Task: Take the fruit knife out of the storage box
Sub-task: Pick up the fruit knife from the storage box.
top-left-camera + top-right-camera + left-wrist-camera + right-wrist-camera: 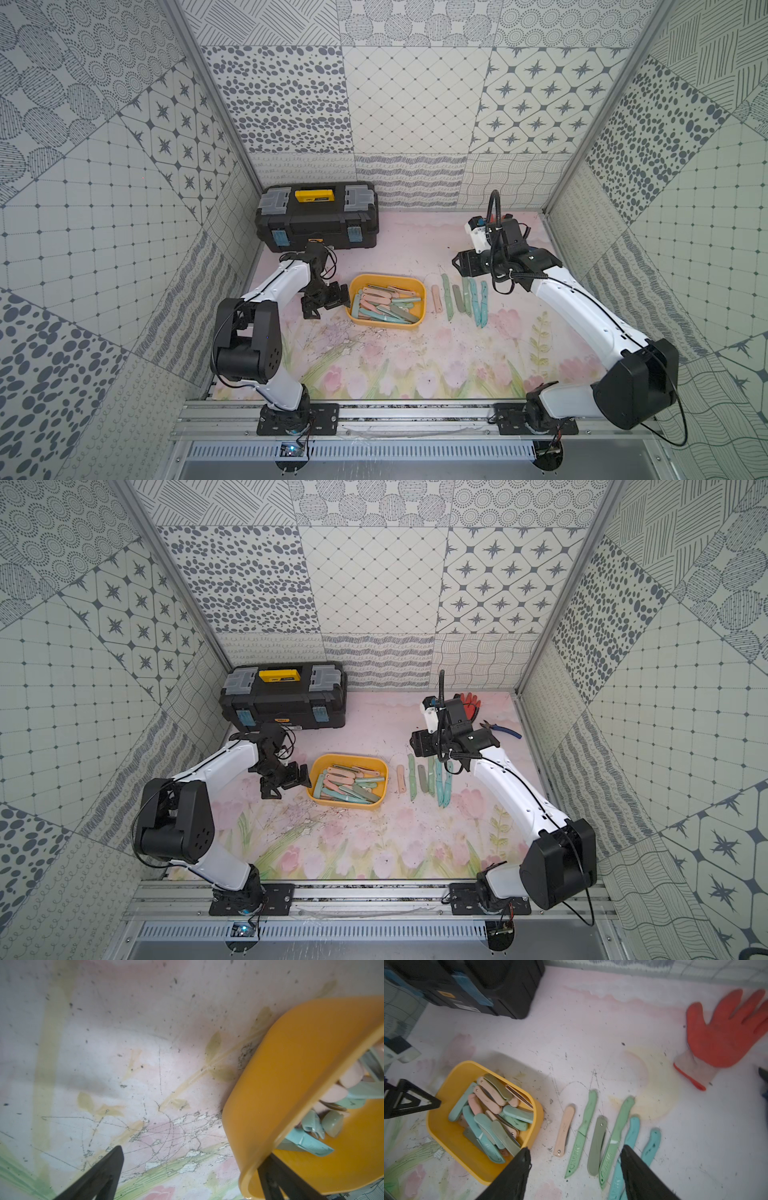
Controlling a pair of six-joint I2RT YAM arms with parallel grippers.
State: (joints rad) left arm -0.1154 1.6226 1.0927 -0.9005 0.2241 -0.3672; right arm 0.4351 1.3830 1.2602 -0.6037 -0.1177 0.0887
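The yellow storage box (386,277) (349,756) sits mid-table with several folded and sheathed fruit knives (384,307) (492,1109) piled inside. To its right, several more knives (461,297) (598,1142) lie in a row on the mat. My left gripper (328,305) (193,1155) is open at the box's left end. It straddles the box wall (280,1084), one finger outside and one inside. My right gripper (463,264) (575,1149) hovers open above the row, with nothing between its fingers.
A black toolbox (318,218) with a yellow handle stands at the back left. A red work glove (724,1032) (469,702) and blue-handled pliers (500,729) lie at the back right. Patterned walls close in three sides.
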